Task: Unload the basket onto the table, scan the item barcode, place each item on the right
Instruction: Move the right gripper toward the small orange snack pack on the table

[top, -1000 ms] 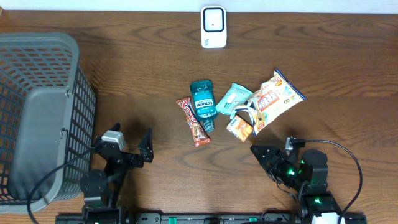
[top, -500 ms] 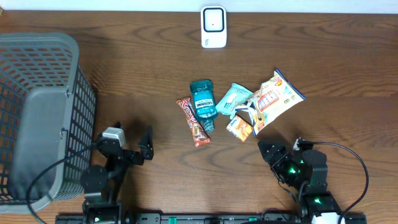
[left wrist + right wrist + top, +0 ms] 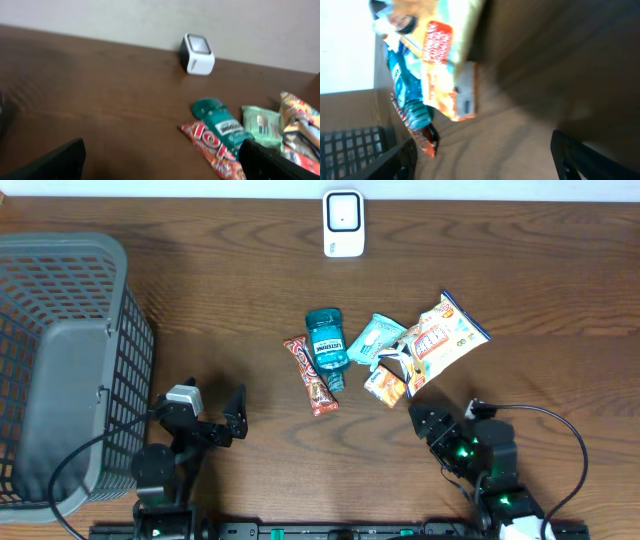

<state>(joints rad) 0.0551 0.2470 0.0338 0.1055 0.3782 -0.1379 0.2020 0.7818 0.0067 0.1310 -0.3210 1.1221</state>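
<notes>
The white barcode scanner [image 3: 343,223] stands at the table's far edge, also seen in the left wrist view [image 3: 197,53]. The items lie in a cluster mid-table: a teal mouthwash bottle [image 3: 326,346], a red candy bar [image 3: 311,376], a mint-green pack [image 3: 376,338], a chips bag [image 3: 440,340] and a small orange packet [image 3: 385,386]. My right gripper [image 3: 445,423] is open, just below and right of the orange packet [image 3: 445,95], holding nothing. Off to the lower left my left gripper [image 3: 212,416] stands wide open and empty over bare wood.
A grey mesh basket [image 3: 60,370] fills the left side of the table, close to the left arm. Its mesh [image 3: 350,145] shows at the edge of the right wrist view. Cables trail from both arms at the front edge.
The right gripper has opened wider and crept slightly right and forward. The left arm has shifted only slightly. The items have not moved.
</notes>
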